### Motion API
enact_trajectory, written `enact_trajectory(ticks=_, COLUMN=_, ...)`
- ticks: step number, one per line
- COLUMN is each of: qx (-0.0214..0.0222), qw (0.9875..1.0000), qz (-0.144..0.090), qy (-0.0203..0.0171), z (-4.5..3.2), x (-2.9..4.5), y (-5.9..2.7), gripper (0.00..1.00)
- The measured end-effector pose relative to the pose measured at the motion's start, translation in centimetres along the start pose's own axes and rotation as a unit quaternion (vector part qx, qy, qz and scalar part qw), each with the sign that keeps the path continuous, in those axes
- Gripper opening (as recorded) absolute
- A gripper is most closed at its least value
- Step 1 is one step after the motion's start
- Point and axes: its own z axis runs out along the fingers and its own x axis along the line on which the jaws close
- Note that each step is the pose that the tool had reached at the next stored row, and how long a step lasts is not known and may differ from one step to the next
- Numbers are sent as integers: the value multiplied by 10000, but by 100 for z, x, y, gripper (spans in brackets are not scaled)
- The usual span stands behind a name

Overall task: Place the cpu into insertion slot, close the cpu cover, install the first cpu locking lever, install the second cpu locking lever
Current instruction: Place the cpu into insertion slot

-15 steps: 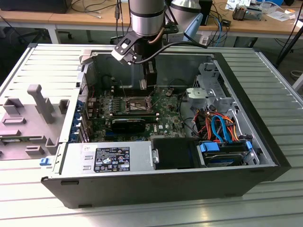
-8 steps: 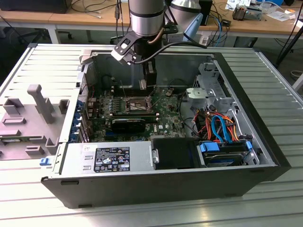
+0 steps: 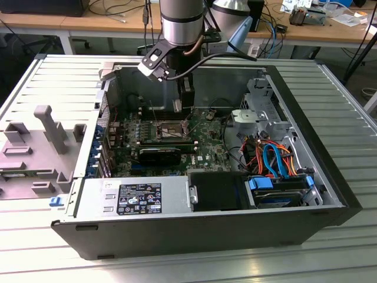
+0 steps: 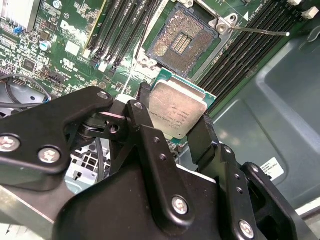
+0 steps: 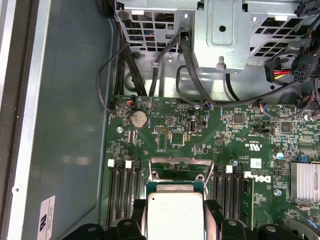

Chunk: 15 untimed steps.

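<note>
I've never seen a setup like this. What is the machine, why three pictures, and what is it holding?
The machine is a robot arm reaching down into an open computer case that lies on a ribbed metal table. The exterior view comes from a camera standing apart, looking over the whole scene. Both wrist views come from cameras riding on the arm near its claw. The claw's two black fingers are shut on the cpu, a small square chip with a silver-grey top. Near it on the green motherboard sits the insertion slot, uncovered, its contacts showing; the chip is not yet in it. On the exterior view's left lies a grey plastic fixture.
</note>
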Motion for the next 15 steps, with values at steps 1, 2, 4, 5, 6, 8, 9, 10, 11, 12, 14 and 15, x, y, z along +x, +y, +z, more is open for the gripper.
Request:
enact_trajectory(ticks=1, qx=0, qw=10000, qz=0, qy=0, z=2, x=0, y=0, gripper=54)
enact_trajectory(ticks=2, qx=-1, qw=10000, qz=0, qy=0, z=4, x=0, y=0, gripper=54)
enact_trajectory(ticks=4, qx=0, qw=10000, qz=0, qy=0, z=9, x=0, y=-1, gripper=54)
enact_trajectory(ticks=5, qx=0, qw=10000, qz=0, qy=0, z=11, x=0, y=-2, gripper=54)
enact_trajectory(ticks=6, qx=-1, qw=10000, qz=0, qy=0, z=14, x=0, y=-2, gripper=54)
enact_trajectory(ticks=8, qx=-1, qw=10000, qz=0, qy=1, z=20, x=0, y=-4, gripper=54)
enact_trajectory(ticks=9, qx=0, qw=10000, qz=0, qy=0, z=23, x=0, y=-5, gripper=54)
enact_trajectory(ticks=10, qx=0, qw=10000, qz=0, qy=0, z=26, x=0, y=-5, gripper=54)
enact_trajectory(ticks=11, qx=0, qw=10000, qz=0, qy=0, z=27, x=0, y=-6, gripper=54)
enact_trajectory(ticks=12, qx=0, qw=10000, qz=0, qy=0, z=30, x=0, y=-7, gripper=54)
enact_trajectory(ticks=14, qx=0, qw=10000, qz=0, qy=0, z=35, x=0, y=-7, gripper=54)
enact_trajectory(ticks=15, qx=0, qw=10000, qz=-1, qy=-3, z=37, x=0, y=-7, gripper=54)
